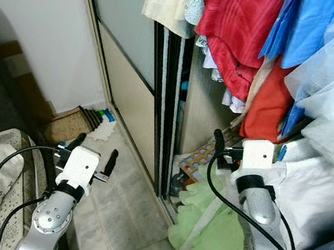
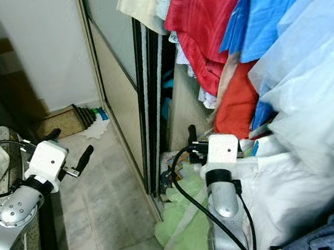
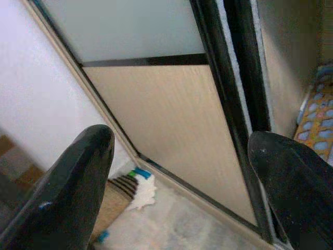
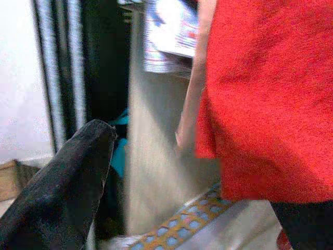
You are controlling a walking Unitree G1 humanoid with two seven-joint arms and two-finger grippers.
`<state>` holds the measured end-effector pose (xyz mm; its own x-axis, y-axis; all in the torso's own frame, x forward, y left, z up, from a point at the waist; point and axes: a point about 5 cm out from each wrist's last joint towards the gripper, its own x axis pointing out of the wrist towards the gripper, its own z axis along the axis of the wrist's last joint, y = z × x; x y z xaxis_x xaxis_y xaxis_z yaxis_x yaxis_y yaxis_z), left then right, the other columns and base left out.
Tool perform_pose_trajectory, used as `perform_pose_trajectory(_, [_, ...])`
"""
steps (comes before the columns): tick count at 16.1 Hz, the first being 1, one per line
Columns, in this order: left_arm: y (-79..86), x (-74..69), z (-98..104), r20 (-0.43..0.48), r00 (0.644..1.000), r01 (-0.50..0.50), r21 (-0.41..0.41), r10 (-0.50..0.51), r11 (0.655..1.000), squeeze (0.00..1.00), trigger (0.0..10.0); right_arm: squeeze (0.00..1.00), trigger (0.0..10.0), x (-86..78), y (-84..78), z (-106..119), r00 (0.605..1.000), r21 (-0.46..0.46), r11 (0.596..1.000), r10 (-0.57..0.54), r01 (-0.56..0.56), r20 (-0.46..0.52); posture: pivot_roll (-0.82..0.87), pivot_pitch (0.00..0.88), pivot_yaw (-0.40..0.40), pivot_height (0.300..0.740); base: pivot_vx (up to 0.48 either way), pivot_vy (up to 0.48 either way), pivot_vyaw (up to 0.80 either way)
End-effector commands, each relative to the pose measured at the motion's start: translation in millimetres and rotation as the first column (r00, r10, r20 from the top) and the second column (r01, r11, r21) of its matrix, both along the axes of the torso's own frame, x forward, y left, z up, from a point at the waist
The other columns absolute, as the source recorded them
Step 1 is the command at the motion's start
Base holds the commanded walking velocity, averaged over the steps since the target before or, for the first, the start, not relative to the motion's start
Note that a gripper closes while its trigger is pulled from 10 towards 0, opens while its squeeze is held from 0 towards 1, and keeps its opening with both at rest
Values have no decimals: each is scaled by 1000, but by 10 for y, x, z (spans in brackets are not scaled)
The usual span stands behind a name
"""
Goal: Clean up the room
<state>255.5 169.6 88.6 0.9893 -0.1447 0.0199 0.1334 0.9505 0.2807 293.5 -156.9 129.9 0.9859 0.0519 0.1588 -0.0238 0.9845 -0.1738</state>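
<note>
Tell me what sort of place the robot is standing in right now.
Most likely a bedroom, in front of a wardrobe: a sliding door stands partly open, clothes hang inside, and a green cloth lies heaped on the floor.

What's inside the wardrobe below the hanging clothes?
A light green cloth spills out across the wardrobe track, beside an orange patterned item. Hanging clothes cover anything deeper.
</note>
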Motion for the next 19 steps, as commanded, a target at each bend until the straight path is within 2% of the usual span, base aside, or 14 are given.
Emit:
perform_pose_trajectory(1, [-18, 57, 90, 27, 1000, -9, -30, 10, 999, 0, 10000, 0, 10000, -49, -99, 16, 999, 0, 999, -47, 47, -5, -22, 93, 62, 740, 0, 0, 0])
perform_pose_trajectory(3, [-76, 83, 195, 61, 997, -45, -62, 49, 997, 0, 10000, 0, 10000, -88, -167, -32, 999, -32, 999, -14, 12, -37, -5, 101, 39, 740, 0, 0, 0])
perform_pose_trajectory(5, [-47, 63, 301, 84, 993, -72, -73, 78, 995, 0, 10000, 0, 10000, -89, -187, -91, 998, -47, 999, 13, -16, -65, 30, 125, 48, 740, 0, 0, 0])
perform_pose_trajectory(7, [-58, -17, 315, 78, 996, -40, -56, 45, 998, 0, 10000, 0, 10000, -128, -220, -203, 994, -23, 999, -28, 26, -107, 52, 139, 40, 740, 0, 0, 0])
perform_pose_trajectory(9, [-115, -31, 377, 73, 997, -32, -79, 38, 996, 0, 10000, 0, 10000, -120, -234, -183, 993, -41, 999, -11, 6, -114, 28, 164, 36, 740, 0, 0, 0])
perform_pose_trajectory(11, [-186, -68, 245, 37, 999, -27, -76, 30, 997, 0, 10000, 0, 10000, -153, -355, -227, 991, -59, 998, -34, 27, -129, 40, 152, 27, 740, 0, 0, 0])
perform_pose_trajectory(13, [-133, -79, 274, 42, 998, -38, -72, 41, 997, 0, 10000, 0, 10000, -92, -296, -241, 990, -55, 998, -20, 12, -139, 78, 122, -11, 740, 0, 0, 0])
perform_pose_trajectory(14, [-40, -56, 302, 55, 996, -70, -56, 73, 996, 0, 10000, 0, 10000, 28, -150, -181, 992, -46, 998, 35, -41, -123, 88, 110, -28, 740, 0, 0, 0])
perform_pose_trajectory(16, [77, -68, 313, 60, 991, -117, -47, 120, 992, 0, 10000, 0, 10000, 127, -12, -80, 992, -59, 993, 96, -101, -85, 104, 101, -45, 740, 0, 0, 0])
perform_pose_trajectory(17, [124, -69, 308, 59, 989, -136, -42, 138, 990, 0, 10000, 0, 10000, 173, 24, -46, 991, -56, 992, 106, -111, -78, 110, 105, -43, 740, 0, 0, 0])
perform_pose_trajectory(19, [143, -93, 265, 50, 987, -152, -42, 154, 987, 0, 10000, 0, 10000, 153, -38, -93, 993, -43, 996, 77, -82, -92, 90, 107, -51, 740, 0, 0, 0])
